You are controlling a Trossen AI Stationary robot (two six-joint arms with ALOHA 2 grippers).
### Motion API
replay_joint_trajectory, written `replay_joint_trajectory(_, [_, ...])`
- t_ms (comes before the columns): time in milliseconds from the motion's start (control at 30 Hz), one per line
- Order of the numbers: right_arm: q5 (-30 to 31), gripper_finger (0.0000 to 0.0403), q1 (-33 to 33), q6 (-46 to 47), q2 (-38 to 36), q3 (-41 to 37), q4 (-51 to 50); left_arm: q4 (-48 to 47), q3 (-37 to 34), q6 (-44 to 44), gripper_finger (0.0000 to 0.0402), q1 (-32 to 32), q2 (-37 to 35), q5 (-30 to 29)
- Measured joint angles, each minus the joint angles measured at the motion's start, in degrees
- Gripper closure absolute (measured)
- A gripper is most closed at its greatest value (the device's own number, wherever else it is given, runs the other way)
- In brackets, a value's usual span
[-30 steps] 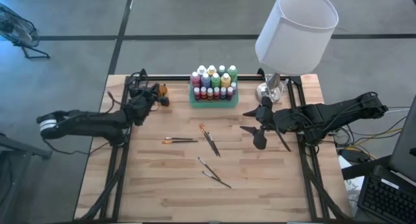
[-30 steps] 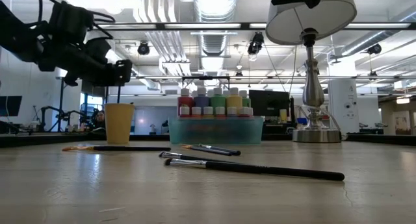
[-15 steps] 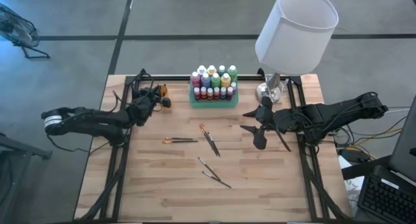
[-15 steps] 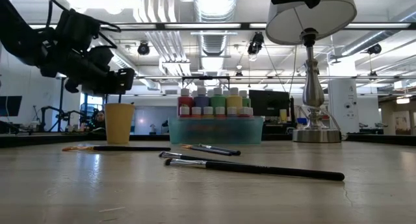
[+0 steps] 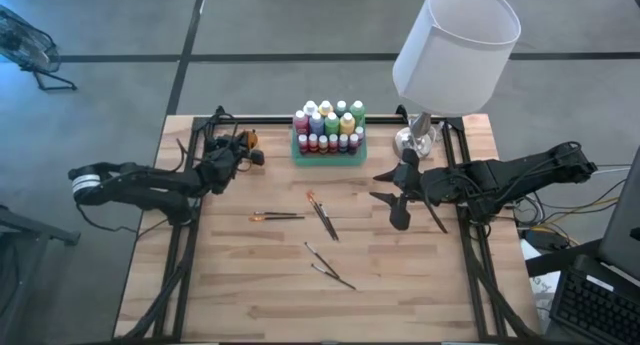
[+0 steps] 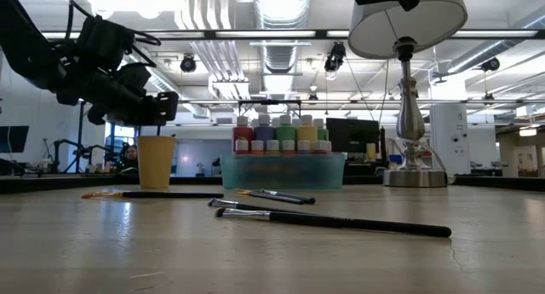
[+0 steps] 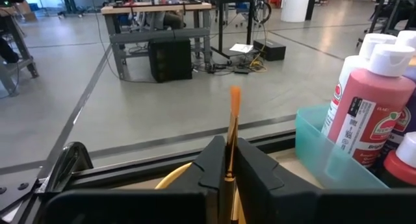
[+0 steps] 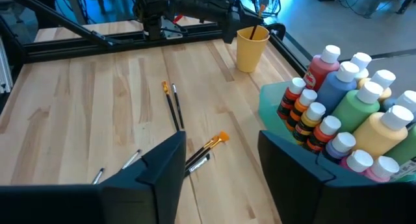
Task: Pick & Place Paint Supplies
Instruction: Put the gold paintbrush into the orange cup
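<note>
A robotics lab or workshop: bare concrete floor [image 7: 130, 113], exposed ceiling ducts [image 6: 281, 51], other workbenches [image 7: 156, 19] with cabling beyond.

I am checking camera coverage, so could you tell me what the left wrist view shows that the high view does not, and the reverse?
Only the left wrist view shows the left gripper shut on an orange-tipped paintbrush. Only the high view shows the right gripper, the lamp and several loose paintbrushes. Both show the green tray of paint bottles.

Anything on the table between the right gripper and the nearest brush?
No. In the high view, bare wood separates the right gripper from the orange-tipped brush.
</note>
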Motion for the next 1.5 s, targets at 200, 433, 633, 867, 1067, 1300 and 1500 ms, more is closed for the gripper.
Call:
replay_joint_trajectory(200, [0.0,0.0225,0.0,0.0,0.0,0.0,0.0,-0.9,-0.1,-0.9,0.0356,0.0,0.1,0.6])
replay_joint_trajectory(433, [0.0,0.0241,0.0,0.0,0.0,0.0,0.0,-0.5,0.7,-0.1,0.0282,0.0,-0.3,2.8])
replay_joint_trajectory(633, [0.0,0.0259,0.0,0.0,0.0,0.0,0.0,-0.4,2.8,0.9,0.0219,-0.1,-1.9,3.2])
replay_joint_trajectory(867, [0.0,0.0282,0.0,0.0,0.0,0.0,0.0,-0.3,6.1,2.7,0.0206,-0.3,-4.7,6.7])
replay_joint_trajectory(1067, [0.0,0.0302,0.0,0.0,0.0,0.0,0.0,-0.1,10.6,1.1,0.0209,-0.7,-6.4,19.5])
replay_joint_trajectory(1300, [0.0,0.0330,0.0,0.0,0.0,0.0,0.0,-3.2,17.5,0.2,0.0209,-2.1,-6.4,35.1])
replay_joint_trajectory(1500, [0.0,0.0349,0.0,0.0,0.0,0.0,0.0,-16.6,24.9,2.6,0.0209,-5.0,-6.4,40.2])
